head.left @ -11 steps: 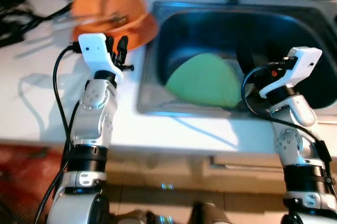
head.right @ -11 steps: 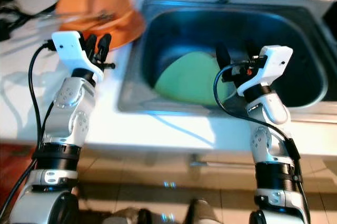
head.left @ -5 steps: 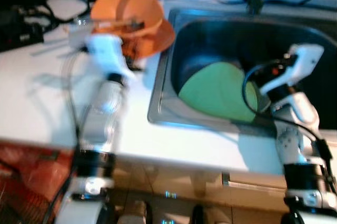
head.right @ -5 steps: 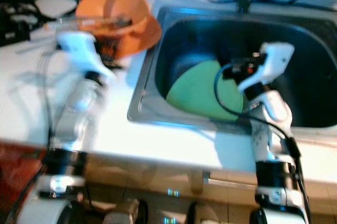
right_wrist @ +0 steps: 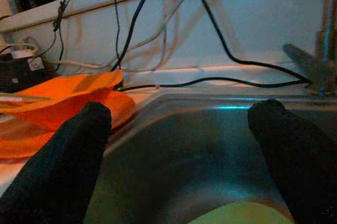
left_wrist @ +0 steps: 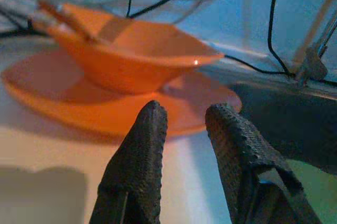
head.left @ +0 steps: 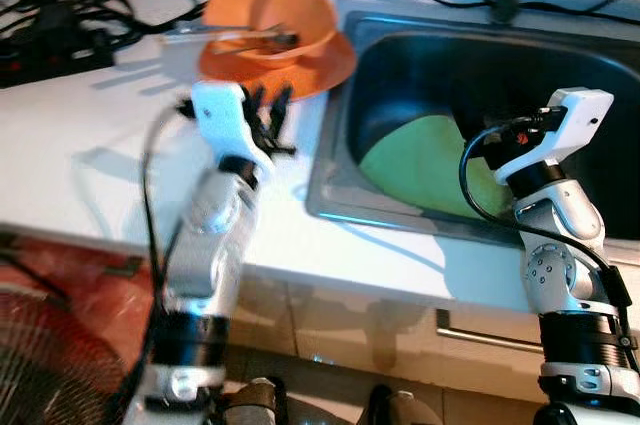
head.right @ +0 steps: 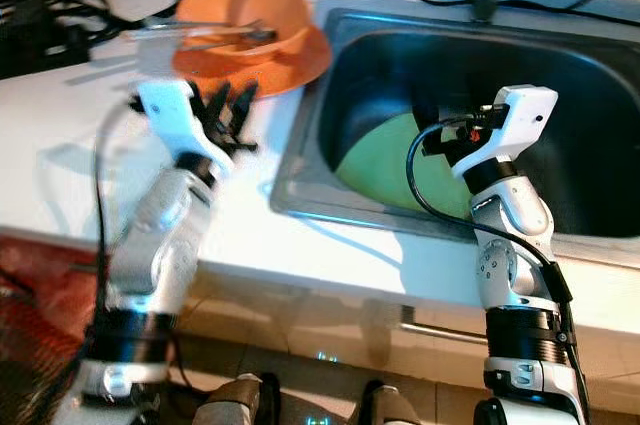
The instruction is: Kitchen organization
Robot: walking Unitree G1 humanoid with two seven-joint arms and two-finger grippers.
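White countertop [head.left: 90,175] runs along the near edge, with a steel sink [head.left: 340,160] set into its right half. Nearest, the left gripper [left_wrist: 184,124] is held just short of an orange plate [left_wrist: 63,103], its fingers a narrow gap apart and empty. The right gripper [right_wrist: 179,124] is poised over the sink, spread wide and empty, above a green plate [head.left: 420,165] lying in the basin. Farther left, an orange bowl [head.left: 265,20] sits on the plate, with utensils resting across it. Behind, cables [head.left: 80,15] are strewn. A low push could slide the stack into them.
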